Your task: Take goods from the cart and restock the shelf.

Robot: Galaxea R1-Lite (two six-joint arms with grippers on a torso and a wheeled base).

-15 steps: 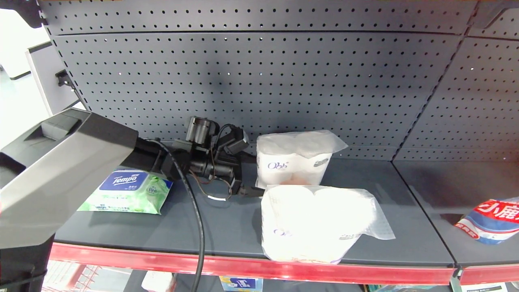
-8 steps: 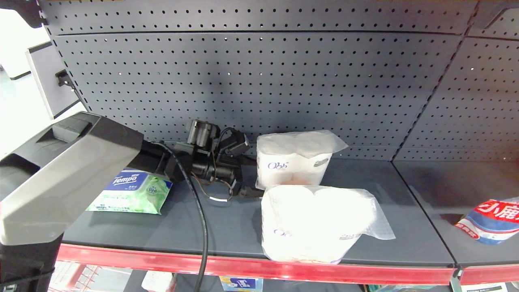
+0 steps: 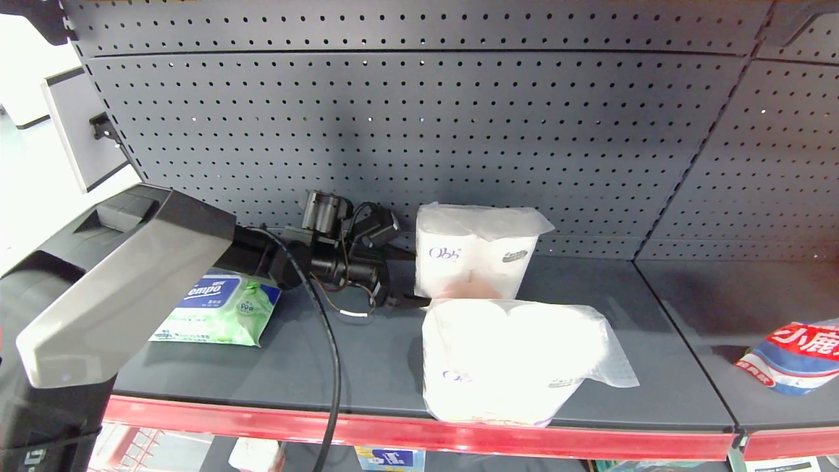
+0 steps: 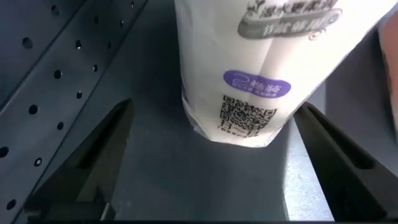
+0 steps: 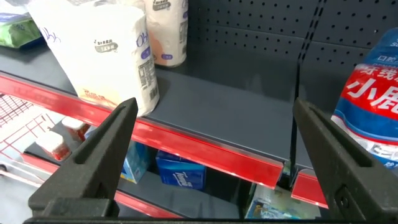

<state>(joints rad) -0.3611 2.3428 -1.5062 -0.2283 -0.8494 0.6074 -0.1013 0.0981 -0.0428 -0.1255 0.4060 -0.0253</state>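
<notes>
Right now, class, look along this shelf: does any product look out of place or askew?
The front tissue pack sits right at the shelf's red front edge, overlapping it, well forward of the back tissue pack by the pegboard. Nothing looks spilled or torn.

White roll packs (image 3: 518,357), green wipes (image 3: 223,311), red-edged shelf (image 3: 367,367)

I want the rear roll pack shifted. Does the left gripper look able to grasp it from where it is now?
Probably yes. The left gripper is open, the rear roll pack has its end between the fingers, and nothing lies in the way.
</notes>
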